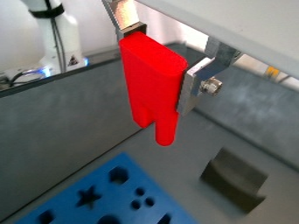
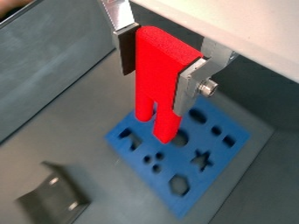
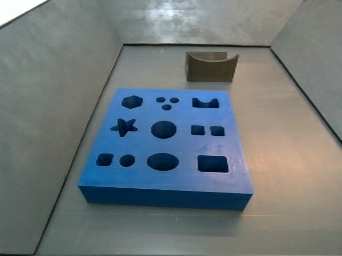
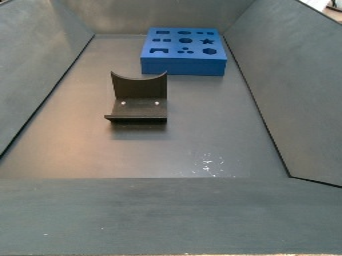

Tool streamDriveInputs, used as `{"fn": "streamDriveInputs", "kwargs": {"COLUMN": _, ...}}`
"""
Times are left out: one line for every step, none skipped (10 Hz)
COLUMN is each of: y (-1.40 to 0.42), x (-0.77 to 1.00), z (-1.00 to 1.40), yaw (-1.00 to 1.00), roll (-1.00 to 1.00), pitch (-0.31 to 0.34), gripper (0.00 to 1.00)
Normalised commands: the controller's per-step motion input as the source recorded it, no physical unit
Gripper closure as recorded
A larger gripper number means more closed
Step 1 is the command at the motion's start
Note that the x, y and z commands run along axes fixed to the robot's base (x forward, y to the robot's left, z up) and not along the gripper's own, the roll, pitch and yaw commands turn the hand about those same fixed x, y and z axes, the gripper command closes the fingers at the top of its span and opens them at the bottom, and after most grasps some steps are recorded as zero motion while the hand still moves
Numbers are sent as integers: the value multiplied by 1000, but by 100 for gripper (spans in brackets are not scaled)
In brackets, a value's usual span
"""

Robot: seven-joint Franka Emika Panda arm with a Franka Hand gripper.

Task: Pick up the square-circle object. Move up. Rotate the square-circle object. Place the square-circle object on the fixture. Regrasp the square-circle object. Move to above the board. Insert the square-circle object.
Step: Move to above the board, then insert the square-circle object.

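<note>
- The claw (image 1: pixel 158 66) shows only in the wrist views, high above the grey floor; both side views show the enclosure without it.
- Its silver fingers (image 2: pixel 193 77) are clamped on the square-circle object (image 1: pixel 152 83), one plate on each flank of the red block's upper half.
- The square-circle object (image 2: pixel 160 83) hangs upright, long axis running vertically, in line with the fingers. Its broad boxy end sits up between the plates; its notched end points down at the floor, two prongs of about equal length side by side.
- In a wrist view the prongs hang in front of the board (image 2: pixel 181 157), well clear of its top face; nothing touches.
- The board (image 3: pixel 167 140) lies flat on the floor, its star, hexagon, round and square holes all open.
- In a side view the fixture (image 3: pixel 211 66) stands apart from the board, at about 1 o'clock from it, curved dip facing up.
- In a side view the fixture (image 4: pixel 136 98) sits nearer the camera and the board (image 4: pixel 185 50) lies at about 1 o'clock from it.
- Board (image 1: pixel 100 194) and fixture (image 1: pixel 237 179) both sit far below the held block.
</note>
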Motion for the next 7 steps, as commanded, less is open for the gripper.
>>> {"fn": "streamDriveInputs", "kwargs": {"y": -13, "x": -96, "z": -2, "yaw": -21, "roll": -791, "pitch": -128, "gripper": 100}}
{"fn": "streamDriveInputs", "kwargs": {"y": -12, "x": -86, "z": 2, "yaw": -18, "roll": -555, "pitch": -108, "gripper": 100}}
{"fn": "streamDriveInputs", "kwargs": {"y": -1, "x": -64, "z": -1, "yaw": -11, "roll": -305, "pitch": -78, "gripper": 100}}
{"fn": "streamDriveInputs", "kwargs": {"y": 1, "x": -53, "z": 1, "yaw": -8, "roll": -228, "pitch": -63, "gripper": 100}}
{"fn": "streamDriveInputs", "kwargs": {"y": 0, "x": 0, "z": -17, "yaw": 0, "roll": -6, "pitch": 0, "gripper": 100}}
{"fn": "streamDriveInputs", "kwargs": {"y": 0, "x": 0, "z": 0, "yaw": 0, "roll": -40, "pitch": 0, "gripper": 100}}
{"fn": "streamDriveInputs", "kwargs": {"y": 0, "x": 0, "z": -17, "yaw": 0, "roll": 0, "pitch": 0, "gripper": 100}}
